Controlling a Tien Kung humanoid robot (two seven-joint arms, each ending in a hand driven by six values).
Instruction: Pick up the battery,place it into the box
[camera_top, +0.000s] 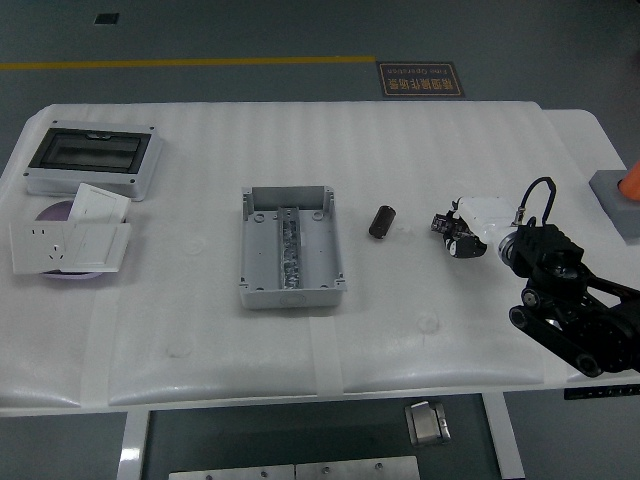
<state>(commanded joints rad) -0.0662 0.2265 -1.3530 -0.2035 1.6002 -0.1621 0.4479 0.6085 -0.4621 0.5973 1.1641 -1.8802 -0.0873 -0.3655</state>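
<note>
A small dark cylindrical battery lies on the white table, right of centre. An open grey box sits in the middle of the table, to the battery's left, with a metal rail inside. My right hand reaches in from the lower right and hovers just right of the battery, a short gap away. Its white and black fingers are relaxed and hold nothing. My left arm is out of view.
A grey enclosure with a dark window stands at the back left. White wall sockets and switch plates lie on a purple disc in front of it. A grey block with an orange object is at the right edge.
</note>
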